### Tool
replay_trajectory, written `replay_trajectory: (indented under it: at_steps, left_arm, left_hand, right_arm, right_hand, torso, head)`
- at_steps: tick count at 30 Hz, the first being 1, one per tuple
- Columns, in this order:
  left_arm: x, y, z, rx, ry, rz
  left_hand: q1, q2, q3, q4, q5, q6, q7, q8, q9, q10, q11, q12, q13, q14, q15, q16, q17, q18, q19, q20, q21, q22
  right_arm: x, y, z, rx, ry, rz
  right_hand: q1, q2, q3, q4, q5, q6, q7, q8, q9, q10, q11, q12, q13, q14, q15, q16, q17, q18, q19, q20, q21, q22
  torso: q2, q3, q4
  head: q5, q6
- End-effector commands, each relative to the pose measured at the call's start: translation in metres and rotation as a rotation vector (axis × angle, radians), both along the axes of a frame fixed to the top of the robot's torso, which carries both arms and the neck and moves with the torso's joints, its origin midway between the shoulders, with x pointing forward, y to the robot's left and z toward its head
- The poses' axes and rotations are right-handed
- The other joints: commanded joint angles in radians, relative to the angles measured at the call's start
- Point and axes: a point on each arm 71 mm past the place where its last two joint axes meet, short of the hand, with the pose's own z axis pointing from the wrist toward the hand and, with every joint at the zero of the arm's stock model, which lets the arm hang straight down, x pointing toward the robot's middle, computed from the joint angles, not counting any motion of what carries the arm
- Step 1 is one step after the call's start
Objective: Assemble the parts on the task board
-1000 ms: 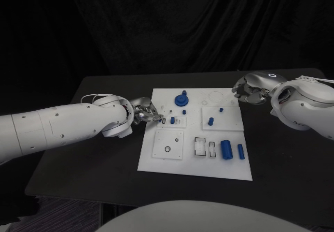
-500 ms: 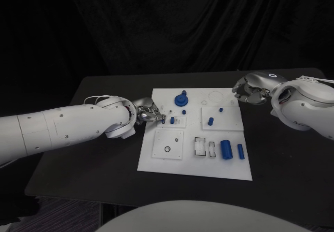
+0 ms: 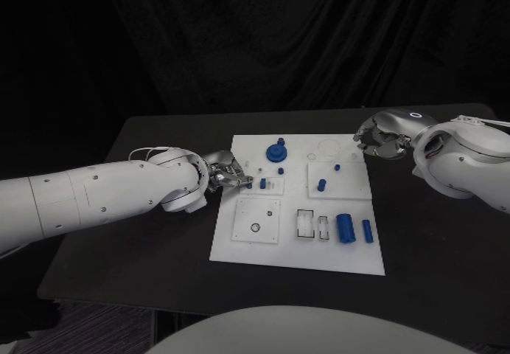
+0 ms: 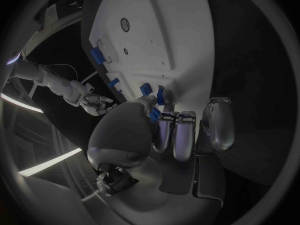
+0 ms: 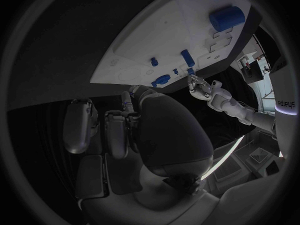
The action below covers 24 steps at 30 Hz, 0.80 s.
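Observation:
The white task board lies mid-table. My left hand is at the board's left edge, fingers curled; in the left wrist view the hand pinches a small blue part just over the board, beside a standing blue peg. At the board's far right corner, my right hand is curled; in the right wrist view this hand is empty. A round blue part, a thick cylinder and a slim cylinder sit on the board.
Small blue pegs stand in the raised white blocks on the board. The black table spreads out left of and in front of the board. My left forearm crosses its left side.
My left arm has edged slightly toward the board; its hand stays at the left edge. The right hand has not moved.

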Motion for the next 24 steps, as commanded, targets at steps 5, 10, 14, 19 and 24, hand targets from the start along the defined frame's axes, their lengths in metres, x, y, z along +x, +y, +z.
replay_trajectory:
  at_steps: [5, 10, 14, 19, 24]
  left_arm:
    - [-0.0021, -0.0008, -0.0041, 0.003, 0.026, -0.003]
    - [-0.0024, -0.0006, -0.0048, 0.002, 0.027, -0.003]
    - [-0.0026, -0.0004, -0.0054, 0.001, 0.027, -0.004]
    - [-0.0033, -0.0004, -0.0066, 0.0, 0.03, -0.008]
    - [-0.0039, -0.0005, -0.0079, -0.002, 0.032, -0.012]
  left_hand:
    - [-0.024, 0.004, 0.0, 0.003, -0.03, -0.002, 0.011, -0.007, 0.003, 0.054, 0.002, -0.005, 0.234, 0.106, 0.0, 0.003, 0.263, 0.01, -0.007, 0.0, -0.007, 0.122]
    - [-0.051, 0.006, -0.011, 0.005, -0.069, -0.004, 0.014, -0.012, 0.001, 0.051, 0.005, -0.007, 0.232, 0.106, 0.003, 0.003, 0.263, 0.011, -0.008, 0.002, -0.01, 0.123]
    - [-0.077, 0.008, -0.024, 0.007, -0.093, -0.004, 0.017, -0.015, -0.002, 0.049, 0.007, -0.009, 0.231, 0.106, 0.005, 0.003, 0.263, 0.011, -0.008, 0.004, -0.012, 0.125]
    - [-0.103, 0.011, -0.041, 0.008, -0.103, -0.002, 0.019, -0.018, -0.004, 0.048, 0.009, -0.01, 0.231, 0.106, 0.007, 0.003, 0.263, 0.011, -0.009, 0.006, -0.013, 0.126]
    - [-0.104, 0.011, -0.041, 0.008, -0.104, -0.002, 0.019, -0.018, -0.004, 0.047, 0.009, -0.01, 0.23, 0.106, 0.007, 0.003, 0.263, 0.011, -0.009, 0.006, -0.014, 0.126]
  right_arm:
    - [-0.0001, -0.0007, -0.0012, -0.004, 0.005, -0.012]
    - [-0.0001, -0.0006, -0.0013, -0.005, 0.006, -0.012]
    - [0.0, -0.0004, -0.0014, -0.006, 0.007, -0.011]
    - [0.0001, 0.0, -0.0016, -0.006, 0.008, -0.011]
    - [0.0002, 0.0004, -0.0018, -0.007, 0.009, -0.01]
  right_hand:
    - [0.001, 0.001, 0.007, 0.0, 0.003, -0.002, -0.002, 0.003, -0.002, 0.058, 0.004, -0.003, 0.212, 0.087, 0.004, -0.006, 0.226, 0.011, -0.006, -0.001, -0.008, 0.175]
    - [0.001, 0.001, 0.007, 0.0, 0.003, -0.002, -0.002, 0.003, -0.002, 0.058, 0.004, -0.003, 0.212, 0.087, 0.004, -0.006, 0.226, 0.011, -0.006, -0.001, -0.008, 0.175]
    - [0.001, 0.001, 0.007, 0.0, 0.003, -0.002, -0.002, 0.003, -0.002, 0.058, 0.004, -0.003, 0.212, 0.087, 0.004, -0.006, 0.226, 0.011, -0.006, -0.001, -0.008, 0.175]
    - [0.001, 0.001, 0.007, 0.0, 0.003, -0.002, -0.002, 0.003, -0.002, 0.058, 0.004, -0.003, 0.212, 0.087, 0.004, -0.006, 0.226, 0.011, -0.006, -0.001, -0.008, 0.175]
    - [0.001, 0.001, 0.007, 0.0, 0.003, -0.002, -0.002, 0.003, -0.002, 0.058, 0.004, -0.003, 0.212, 0.087, 0.004, -0.006, 0.226, 0.011, -0.006, -0.001, -0.008, 0.175]
  torso:
    - [0.0, -0.0007, -0.0004]
    - [0.0, 0.0003, 0.0002]
    - [0.0, 0.0002, 0.0001]
    - [0.0, 0.0003, 0.0003]
    - [0.0, 0.0002, 0.0006]
  head:
    - [0.001, 0.0]
    - [0.001, 0.0]
    - [0.002, 0.0]
    - [0.002, 0.0]
    - [0.003, 0.0]
